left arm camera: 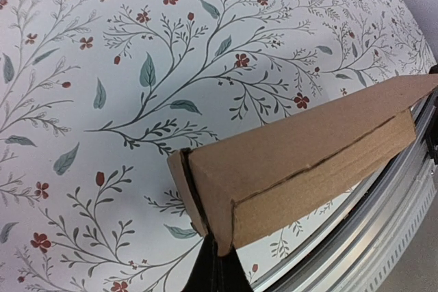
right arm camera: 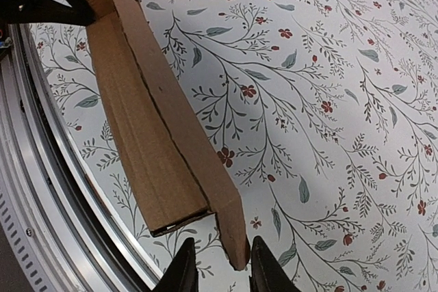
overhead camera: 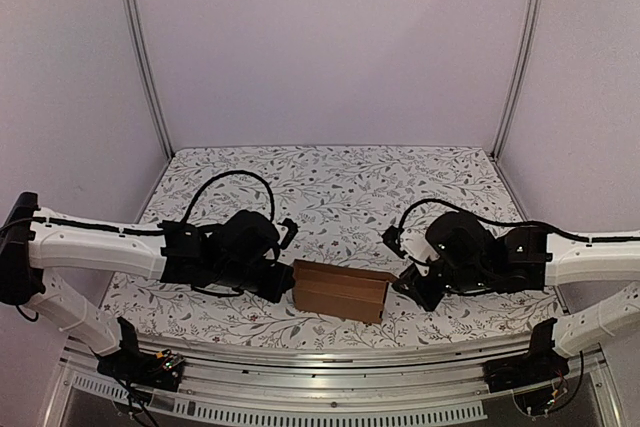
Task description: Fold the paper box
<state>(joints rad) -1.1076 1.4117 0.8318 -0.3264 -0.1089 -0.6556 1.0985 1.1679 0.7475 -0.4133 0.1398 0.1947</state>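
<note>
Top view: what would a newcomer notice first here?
A brown box is near the front edge of the flowered table. The left claw pinches one end corner; the right claw straddles a flap at the other end.

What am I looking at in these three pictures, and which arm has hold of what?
This is a robot with two arms, the left arm and the right arm, bolted at the near edge of a table covered in a flowered cloth. The wide picture looks down from above and behind the arms. The other two come from a camera on each wrist, looking along that arm's own fingers. Between the arms lies the paper box, made of plain brown cardboard. The left gripper is shut, pinching one end of the box. The right gripper is at the other end, with its fingers on either side of a cardboard flap. A gap shows beside the flap, so it does not grip yet.
</note>
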